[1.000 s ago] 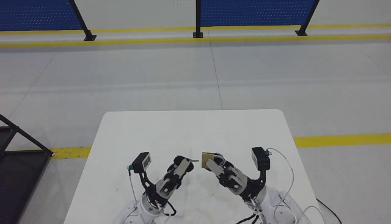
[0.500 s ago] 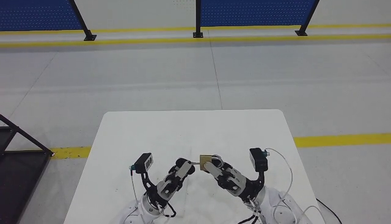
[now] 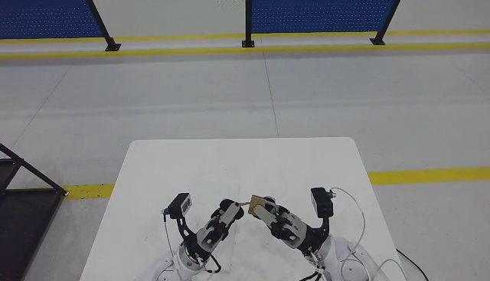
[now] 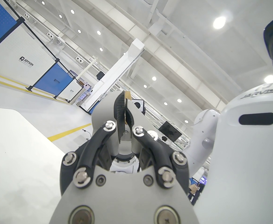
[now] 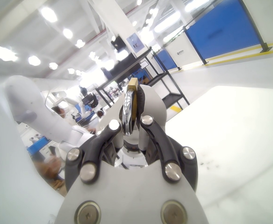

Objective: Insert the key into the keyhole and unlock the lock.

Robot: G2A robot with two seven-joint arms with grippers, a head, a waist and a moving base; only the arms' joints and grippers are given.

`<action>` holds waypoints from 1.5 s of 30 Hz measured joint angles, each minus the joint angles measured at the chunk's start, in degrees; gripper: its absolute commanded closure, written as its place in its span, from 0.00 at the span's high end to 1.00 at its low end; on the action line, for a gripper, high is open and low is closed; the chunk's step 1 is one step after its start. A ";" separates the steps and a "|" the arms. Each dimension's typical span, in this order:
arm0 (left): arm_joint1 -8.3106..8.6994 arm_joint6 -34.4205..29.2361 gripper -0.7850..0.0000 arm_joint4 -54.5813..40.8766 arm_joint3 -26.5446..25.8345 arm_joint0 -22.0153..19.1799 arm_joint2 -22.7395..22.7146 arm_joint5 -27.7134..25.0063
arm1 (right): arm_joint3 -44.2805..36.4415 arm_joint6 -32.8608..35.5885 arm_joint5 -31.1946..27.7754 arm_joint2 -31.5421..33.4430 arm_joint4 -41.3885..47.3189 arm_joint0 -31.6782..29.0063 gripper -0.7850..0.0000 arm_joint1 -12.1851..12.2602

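Both arms sit low over the near edge of the white table (image 3: 230, 162), wrists angled in toward each other. Left gripper (image 4: 124, 109): fingers drawn almost together, ribbed pads pinching the thin grey key (image 4: 127, 94), whose tip pokes out just past the fingertips. Right gripper (image 5: 133, 99): fingers closed tight on the lock (image 5: 132, 84), brass body out beyond the fingertips, chrome shackle (image 5: 127, 110) lying back between the pads. In the top view the lock (image 3: 258, 201) is held off the table between the two grippers, just beside the tip of the left one. Cannot tell whether the key has entered the keyhole; the contact point is too small to resolve. Farther out: a black rack (image 3: 19, 178) off the table's left side, grey floor with yellow lines (image 3: 429, 176), then blue and white barrier panels (image 3: 321, 5).
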 measured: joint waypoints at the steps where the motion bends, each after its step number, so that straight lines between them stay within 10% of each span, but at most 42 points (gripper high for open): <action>1: 0.11 0.27 0.00 0.09 0.01 -0.09 0.16 0.00 | -0.02 -0.14 0.07 -0.02 -0.12 -0.02 0.00 0.01; 45: 7.99 -0.79 0.00 -1.78 -1.35 -2.55 3.31 0.00 | -0.41 3.05 -0.49 0.45 -0.52 0.46 0.00 1.78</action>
